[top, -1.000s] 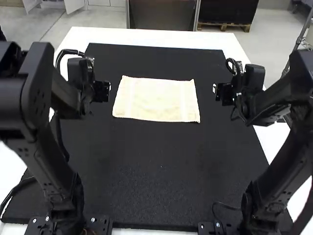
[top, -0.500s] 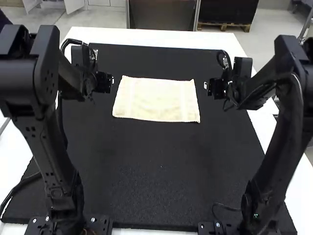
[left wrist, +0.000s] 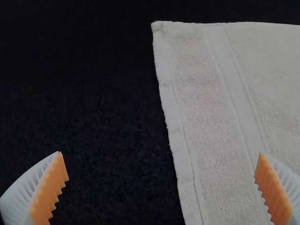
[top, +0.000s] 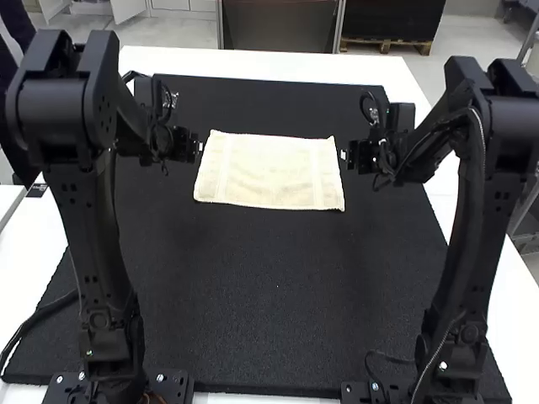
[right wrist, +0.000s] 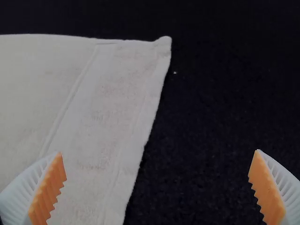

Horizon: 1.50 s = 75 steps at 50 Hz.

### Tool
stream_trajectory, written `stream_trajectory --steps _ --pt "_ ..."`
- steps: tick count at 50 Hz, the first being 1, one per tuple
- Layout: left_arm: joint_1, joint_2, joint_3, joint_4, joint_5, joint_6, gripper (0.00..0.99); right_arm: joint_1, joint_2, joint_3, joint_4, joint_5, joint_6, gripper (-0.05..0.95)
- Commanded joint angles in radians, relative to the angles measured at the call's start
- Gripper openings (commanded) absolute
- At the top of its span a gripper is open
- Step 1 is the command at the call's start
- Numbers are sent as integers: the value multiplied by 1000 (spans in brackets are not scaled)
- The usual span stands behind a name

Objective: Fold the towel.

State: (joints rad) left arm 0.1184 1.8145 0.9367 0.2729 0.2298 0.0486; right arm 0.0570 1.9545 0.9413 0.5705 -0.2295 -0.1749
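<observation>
The cream towel (top: 269, 172) lies flat as a rectangle on the black mat in the high view. My left gripper (top: 200, 147) is by its left edge, and my right gripper (top: 344, 155) is by its right edge. In the left wrist view the left gripper (left wrist: 161, 166) is wide open, the towel's banded end (left wrist: 206, 108) partly between its fingers. The right gripper (right wrist: 157, 164) is also wide open in its wrist view, above the opposite end of the towel (right wrist: 117, 108). Neither holds cloth.
The black mat (top: 278, 320) covers most of the white table (top: 244, 61). Both arms rise from the near edge, one on each side of the towel. A thin cable lies on the mat beside the right arm's base.
Both grippers have moved inward, the left one rightward and the right one leftward, closer to the towel's ends. The towel has stayed where it was.
</observation>
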Motion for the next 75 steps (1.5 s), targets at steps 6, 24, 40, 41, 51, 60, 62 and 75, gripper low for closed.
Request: stream_trajectory --steps 6,24,40,41,51,60,62,75 --pt "-40 55 79 6 14 14 934 26 34 79 8 -14 28 905" --pt "-56 172 182 35 13 8 934 27 116 154 8 -14 31 905" --pt "-51 244 260 45 13 8 934 32 199 246 8 -14 51 907" --pt "-51 249 264 45 13 8 936 33 204 251 9 -14 52 907" --pt "-48 287 312 46 16 7 934 38 241 304 9 -14 75 907" --pt "-51 319 349 48 16 4 934 46 265 340 11 -14 84 907" --pt "-51 327 358 48 16 -1 934 47 273 349 11 -14 87 907" --pt "-51 358 393 49 17 -16 934 41 308 396 11 -16 100 907"
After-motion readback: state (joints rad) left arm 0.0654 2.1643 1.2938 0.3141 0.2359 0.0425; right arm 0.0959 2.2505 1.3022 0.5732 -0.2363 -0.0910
